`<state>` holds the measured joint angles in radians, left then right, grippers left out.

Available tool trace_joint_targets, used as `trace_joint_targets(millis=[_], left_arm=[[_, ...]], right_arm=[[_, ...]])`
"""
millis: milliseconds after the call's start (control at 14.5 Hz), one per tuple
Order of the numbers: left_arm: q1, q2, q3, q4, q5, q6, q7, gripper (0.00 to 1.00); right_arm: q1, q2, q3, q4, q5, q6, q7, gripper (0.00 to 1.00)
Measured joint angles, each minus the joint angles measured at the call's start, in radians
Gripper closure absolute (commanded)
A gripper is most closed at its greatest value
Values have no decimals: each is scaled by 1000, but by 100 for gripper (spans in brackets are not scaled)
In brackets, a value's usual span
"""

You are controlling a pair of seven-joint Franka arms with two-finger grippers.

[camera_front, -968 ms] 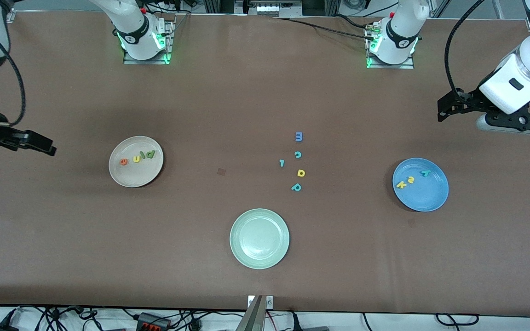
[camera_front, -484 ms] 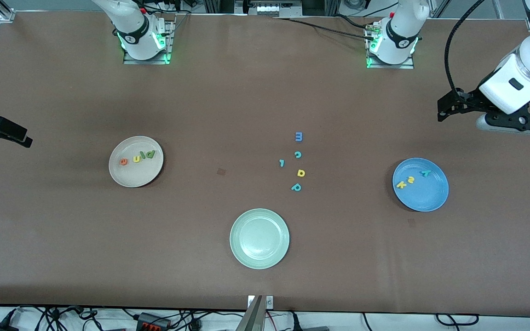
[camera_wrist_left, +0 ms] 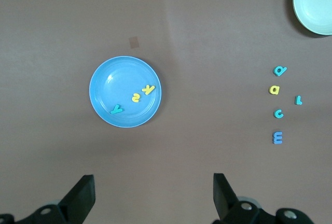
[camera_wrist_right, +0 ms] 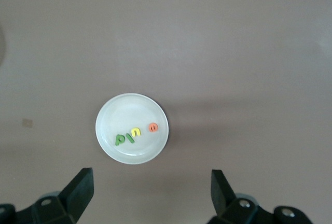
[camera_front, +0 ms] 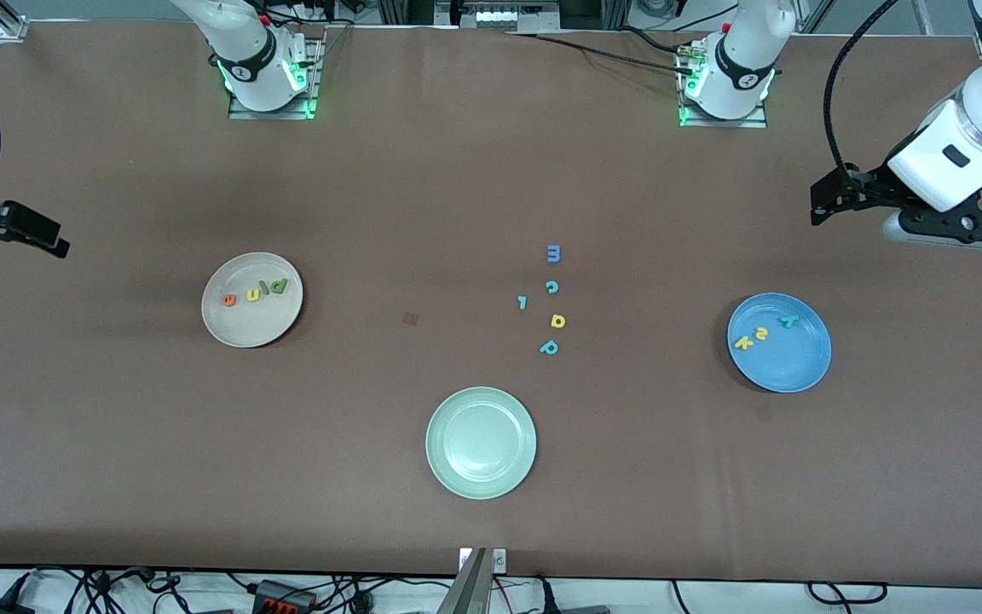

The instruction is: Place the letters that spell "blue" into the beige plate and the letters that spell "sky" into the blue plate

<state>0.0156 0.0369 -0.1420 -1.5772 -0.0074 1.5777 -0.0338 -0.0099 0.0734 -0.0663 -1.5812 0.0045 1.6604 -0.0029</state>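
The beige plate [camera_front: 216, 322] holds the letters of "blue": green b [camera_front: 280, 286], dark green bar [camera_front: 266, 289], yellow u [camera_front: 253, 293] and orange e [camera_front: 229, 299]. In the right wrist view the same plate [camera_wrist_right: 111, 115] lies past my open, empty right gripper [camera_wrist_right: 151, 190]. The blue plate [camera_front: 791, 368] holds yellow k [camera_front: 743, 343], yellow s [camera_front: 761, 333] and teal y [camera_front: 788, 321]. My left gripper [camera_wrist_left: 154, 193] hangs open and empty over bare table beside the blue plate [camera_wrist_left: 109, 81]. In the front view my right gripper [camera_front: 48, 239] is at the right arm's end and my left gripper [camera_front: 823, 203] at the left arm's end.
A pale green plate [camera_front: 440, 460] sits nearest the front camera, mid-table. Loose letters lie between the plates: blue m [camera_front: 553, 253], teal c [camera_front: 551, 287], small teal bar [camera_front: 522, 302], yellow stemmed letter [camera_front: 557, 321], teal p [camera_front: 549, 347].
My right gripper has drawn away from the beige plate toward the right arm's end of the table. The left arm, plates and letters have not moved.
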Motion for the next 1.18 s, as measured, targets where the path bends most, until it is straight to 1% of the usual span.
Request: trace_joint_targets(millis=[207,415,553,1175], left_arm=[[0,0,0,0,0,-1,0,0],[0,0,0,0,0,-6,0,0],[0,0,0,0,0,-6,0,0],[0,0,0,0,0,-7,0,0]], right_arm=[[1,-65,4,-71,-13,5,0,0],[1,-135,8,-167,-25,39,0,0],[1,-165,8,-203,-27,42,-3,0],[1,-176,10,-212,-27,33,-10,0]])
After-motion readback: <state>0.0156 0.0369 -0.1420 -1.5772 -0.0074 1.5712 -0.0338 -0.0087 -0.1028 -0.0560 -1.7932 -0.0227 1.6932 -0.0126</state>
